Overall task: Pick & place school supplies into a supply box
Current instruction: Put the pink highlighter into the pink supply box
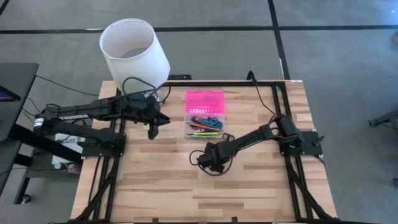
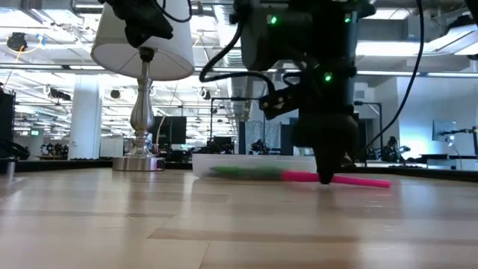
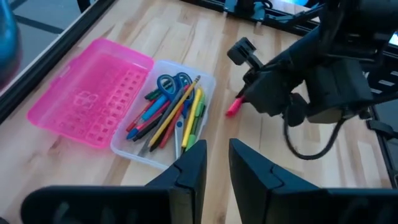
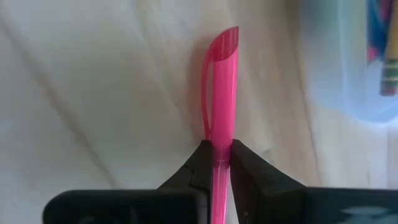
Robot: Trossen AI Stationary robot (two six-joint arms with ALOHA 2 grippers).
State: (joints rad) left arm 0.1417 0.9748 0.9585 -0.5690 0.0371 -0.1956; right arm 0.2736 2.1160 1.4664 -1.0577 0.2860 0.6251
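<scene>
Light wood-plank surface point(image 1: 249, 193) w/ a black frame, seen from above, two dark robot arms reaching in from either side. Toward the far edge, near its middle, sits a small rectangular plastic pencil case point(image 1: 204, 114), open: bright pink lid point(image 3: 90, 92) laid flat on the far side, clear base point(image 3: 166, 115) on the near side. The base holds a bundle of thin pens, pencils and markers point(image 3: 168, 115) in blue, yellow, green, red and black, plus small blue-handled scissors point(image 3: 173, 83). Right gripper point(image 4: 221, 152) is down at the surface just beside the case's near right corner, its fingers point(image 4: 202, 163) pressed close on either side of a bright pink plastic pen point(image 4: 222, 87); pen lies flat on the wood, hollow, slant-cut end pointing away from the gripper, and in the low view it sticks out to one side of the fingers. Left gripper point(image 3: 216, 160) hangs above the surface to the left of the case, fingers only slightly apart w/ a narrow gap, nothing between them. A white drum lampshade point(image 1: 133, 48) on a silver lamp base point(image 2: 141, 142) stands at the far left corner.
</scene>
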